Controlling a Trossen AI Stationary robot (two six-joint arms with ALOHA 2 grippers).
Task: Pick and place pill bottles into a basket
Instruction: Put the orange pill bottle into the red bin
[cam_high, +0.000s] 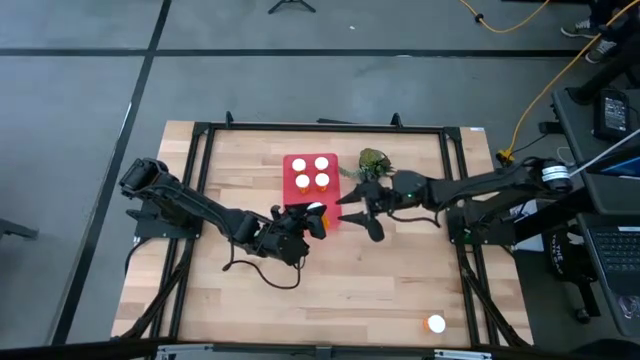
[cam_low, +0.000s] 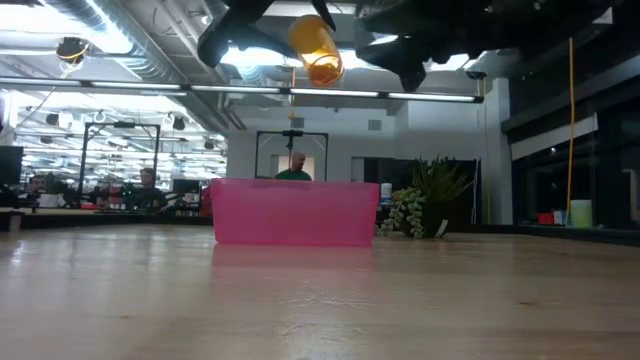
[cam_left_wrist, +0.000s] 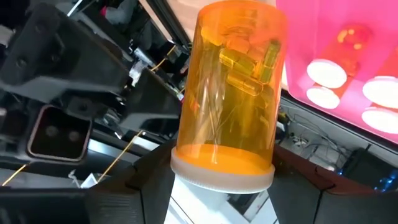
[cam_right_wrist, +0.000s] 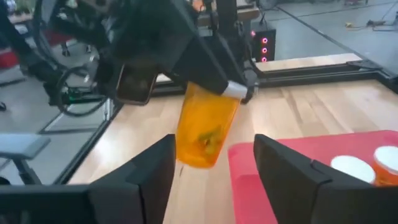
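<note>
The basket (cam_high: 291, 160) sits on the table (cam_high: 330, 290) and serves as landmark. Four bottles (cam_high: 311, 173) stand upright in its half farthest from the grippers, caps up, packed in a square.

The left gripper (cam_high: 312, 222) hangs over the basket's near edge, at the corner on the left arm's side. Its fingers (cam_left_wrist: 149, 180) are clamped on the white cap of a fifth bottle (cam_left_wrist: 230, 93); the orange body sticks out past the fingertips, with something small and yellowish inside (contents too unclear to name). In the low view this bottle (cam_low: 315, 48) is well above the basket (cam_low: 295, 212), tilted, touching nothing below it.

The right gripper (cam_high: 356, 210) is just beside the basket's near corner on the right arm's side, pointing at the held bottle. Its fingers (cam_right_wrist: 146, 180) are spread apart with nothing between them; in its wrist view the bottle (cam_right_wrist: 205, 127) hangs ahead of the gap, apart from both fingers, with the basket's red floor (cam_right_wrist: 292, 168) below and to one side.

A plant (cam_high: 373, 160) stands just beside the basket's far corner on the right arm's side. One more bottle (cam_high: 436, 324) sits well apart from the basket, near the table's front edge on the right arm's side.
</note>
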